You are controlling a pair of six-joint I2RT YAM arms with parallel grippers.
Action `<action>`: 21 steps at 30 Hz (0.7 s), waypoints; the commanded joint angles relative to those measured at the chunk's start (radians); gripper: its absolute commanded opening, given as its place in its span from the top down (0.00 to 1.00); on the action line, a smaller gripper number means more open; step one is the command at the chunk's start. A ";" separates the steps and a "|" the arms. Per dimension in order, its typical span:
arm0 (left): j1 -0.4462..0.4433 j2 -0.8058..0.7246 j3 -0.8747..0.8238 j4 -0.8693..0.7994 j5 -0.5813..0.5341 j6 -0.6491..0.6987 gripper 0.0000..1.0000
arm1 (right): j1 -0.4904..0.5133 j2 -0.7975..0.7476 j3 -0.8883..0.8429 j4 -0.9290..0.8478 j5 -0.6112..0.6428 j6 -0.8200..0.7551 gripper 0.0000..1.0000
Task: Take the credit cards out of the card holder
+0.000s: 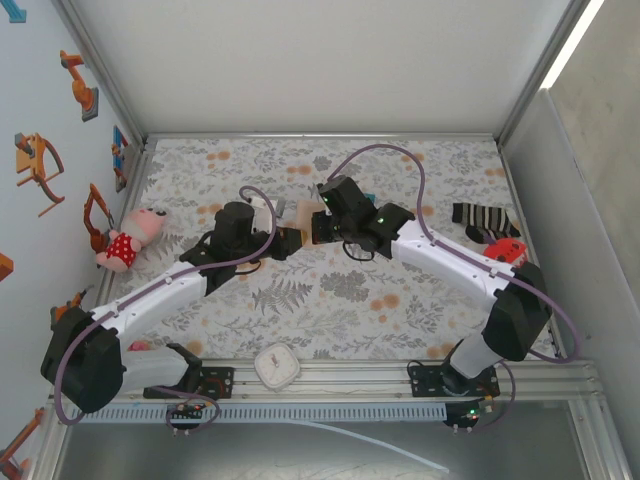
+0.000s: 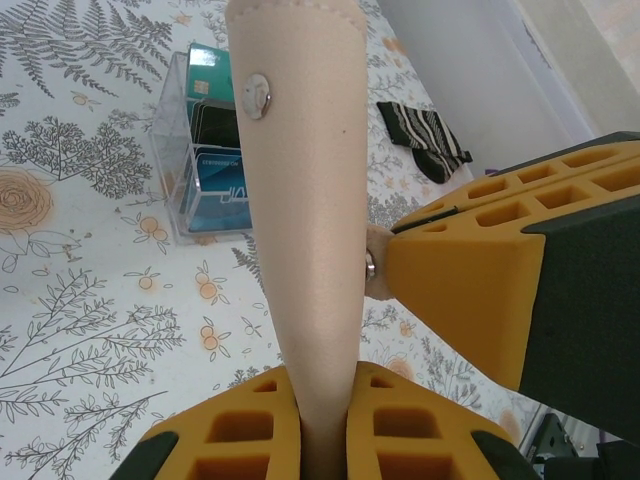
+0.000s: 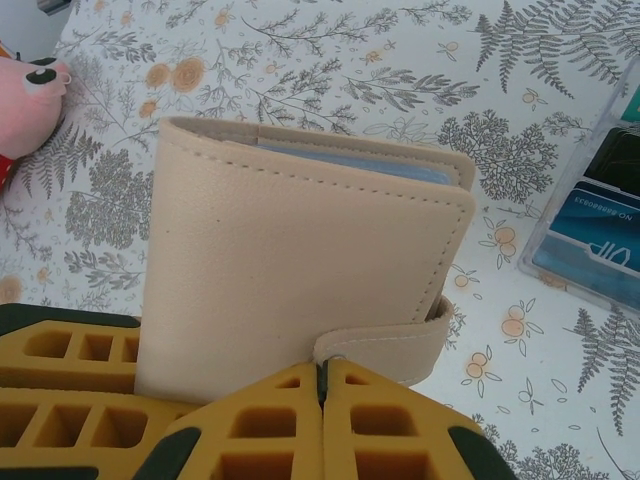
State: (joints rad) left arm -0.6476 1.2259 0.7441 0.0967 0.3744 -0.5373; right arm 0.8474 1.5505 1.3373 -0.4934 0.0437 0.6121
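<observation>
The tan card holder (image 1: 298, 211) hangs above the middle of the table between both grippers. My left gripper (image 2: 321, 385) is shut on its lower edge, and the holder (image 2: 300, 200) rises edge-on from those fingers with a metal snap showing. My right gripper (image 3: 322, 372) is shut on the holder's strap tab. The holder (image 3: 290, 260) is folded closed, with a pale blue edge showing at its top. The credit cards are hidden inside it. In the top view the left gripper (image 1: 283, 240) and right gripper (image 1: 312, 226) nearly touch.
A clear plastic box (image 2: 205, 150) with a teal, blue and black stack stands on the floral cloth just beyond the holder, the same box (image 3: 598, 225) being at the right here. A pink plush (image 1: 130, 240) lies left, a striped sock (image 1: 485, 218) and red toy (image 1: 505, 250) right, a white square object (image 1: 277, 365) near front.
</observation>
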 commanded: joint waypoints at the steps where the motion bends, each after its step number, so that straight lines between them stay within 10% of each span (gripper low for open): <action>1: -0.003 -0.043 0.028 0.020 0.018 0.024 1.00 | -0.026 -0.036 -0.015 -0.048 0.084 -0.001 1.00; 21: -0.001 -0.051 0.027 0.008 0.009 0.033 1.00 | -0.051 -0.085 -0.050 -0.044 0.080 -0.019 1.00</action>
State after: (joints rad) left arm -0.6491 1.2060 0.7441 0.0925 0.3748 -0.5331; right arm 0.8043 1.5139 1.3018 -0.5312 0.1066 0.6094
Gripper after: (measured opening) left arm 0.110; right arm 0.038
